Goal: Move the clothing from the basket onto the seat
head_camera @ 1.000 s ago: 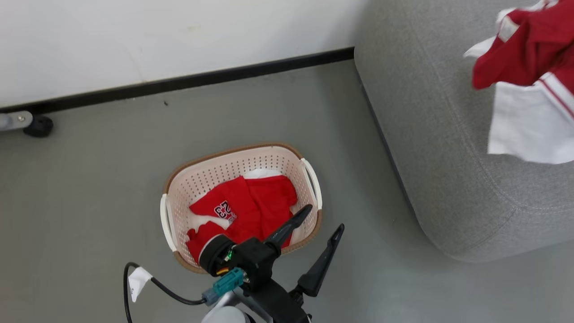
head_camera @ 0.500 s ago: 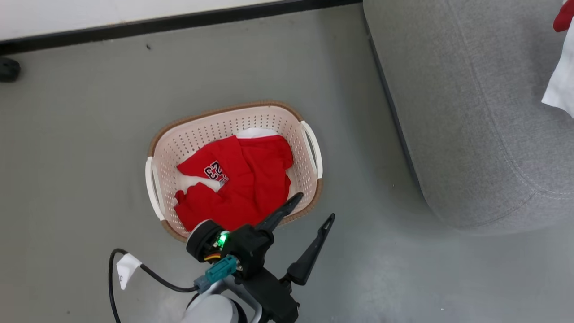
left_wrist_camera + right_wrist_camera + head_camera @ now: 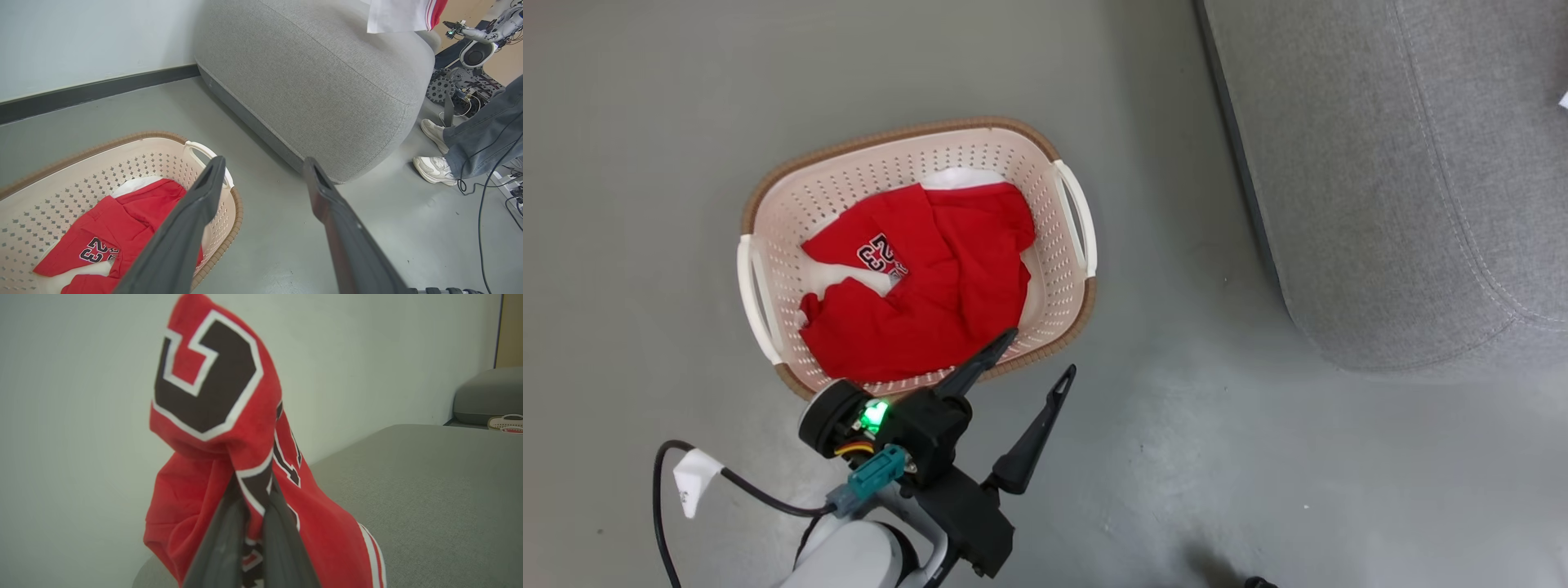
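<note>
The cream basket (image 3: pixel 1070 278) stands on the floor with red clothing (image 3: pixel 931 294) marked "23" crumpled in it, white fabric beneath. My left gripper (image 3: pixel 1041 353) is open at the basket's near right rim, one finger over the rim and the other over the floor. The left wrist view shows the same basket (image 3: pixel 212 153), the red clothing (image 3: pixel 122 220) and that gripper (image 3: pixel 263 163) empty. My right gripper (image 3: pixel 254 490) is shut on a red jersey (image 3: pixel 212 388) with black and white lettering, held above the grey seat (image 3: pixel 429 490). That jersey's white and red hem (image 3: pixel 400 16) hangs over the seat (image 3: pixel 327 81).
The seat (image 3: pixel 1380 163) rises right of the basket with a strip of grey floor between. A person's white shoes (image 3: pixel 433 169) and jeans stand by the seat's far corner, with cables and other robot parts (image 3: pixel 474 53) behind. A dark skirting runs along the wall.
The head camera has tilted down, so the wall and the hanging jersey have slid out of its picture. My left gripper stays open by the basket's rim.
</note>
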Motion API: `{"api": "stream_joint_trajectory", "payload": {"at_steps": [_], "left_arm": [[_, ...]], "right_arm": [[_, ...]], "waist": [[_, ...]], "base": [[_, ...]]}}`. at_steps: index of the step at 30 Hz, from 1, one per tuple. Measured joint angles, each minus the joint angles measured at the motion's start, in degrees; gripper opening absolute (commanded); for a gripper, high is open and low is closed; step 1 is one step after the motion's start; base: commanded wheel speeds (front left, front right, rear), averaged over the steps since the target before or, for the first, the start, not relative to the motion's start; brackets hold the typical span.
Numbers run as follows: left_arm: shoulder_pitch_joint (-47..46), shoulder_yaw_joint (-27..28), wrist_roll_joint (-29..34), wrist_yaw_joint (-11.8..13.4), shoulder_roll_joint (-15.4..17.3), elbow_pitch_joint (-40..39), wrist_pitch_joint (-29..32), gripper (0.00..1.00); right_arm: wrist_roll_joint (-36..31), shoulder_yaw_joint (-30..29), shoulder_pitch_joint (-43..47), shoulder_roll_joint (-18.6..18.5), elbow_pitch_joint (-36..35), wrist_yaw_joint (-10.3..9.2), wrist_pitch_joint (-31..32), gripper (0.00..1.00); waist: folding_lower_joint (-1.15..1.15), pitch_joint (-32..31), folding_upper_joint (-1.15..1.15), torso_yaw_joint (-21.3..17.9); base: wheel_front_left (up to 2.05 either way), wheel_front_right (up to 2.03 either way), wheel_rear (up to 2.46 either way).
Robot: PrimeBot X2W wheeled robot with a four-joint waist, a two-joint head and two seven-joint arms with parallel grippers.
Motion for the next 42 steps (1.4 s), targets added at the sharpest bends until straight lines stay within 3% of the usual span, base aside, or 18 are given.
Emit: {"api": "stream_joint_trajectory", "payload": {"at_steps": [5, 18, 39, 40, 42], "left_arm": [[0.0, 0.6, 0.0, 0.7, 1.6, -2.2, 1.3, 1.0], [0.1, 3.4, 1.0, 3.0, 6.9, -7.1, 5.0, 1.0], [0.0, 6.0, 1.9, 6.1, 8.5, -11.9, 7.0, 1.0], [0.0, 5.9, 1.9, 6.3, 8.4, -11.9, 7.0, 1.0], [0.0, 5.9, 1.9, 6.5, 8.1, -12.0, 7.0, 1.0]], "right_arm": [[0.6, -2.2, -1.4, -1.6, 2.5, 0.0, 0.0, 0.0], [1.2, -4.6, -6.9, -1.4, 6.4, 0.08, 0.0, 0.0], [0.0, -7.3, -10.7, 1.4, 14.7, 0.23, 0.0, 0.0], [-0.2, -7.3, -10.9, 1.6, 14.7, 0.23, 0.0, 0.11], [-0.6, -7.3, -11.6, 1.7, 14.7, 0.23, 0.0, 0.51]], "waist": [[-0.01, 2.8, 0.0, -0.9], [0.0, 11.0, 0.0, -3.0], [-0.01, 18.6, 0.0, -4.8], [-0.01, 18.6, 0.0, -4.7], [0.0, 18.6, 0.0, -4.7]], "base": [[0.0, 0.0, 0.0], [0.0, 0.0, 0.0], [0.0, 0.0, 0.0], [0.0, 0.0, 0.0], [0.0, 0.0, 0.0]]}}
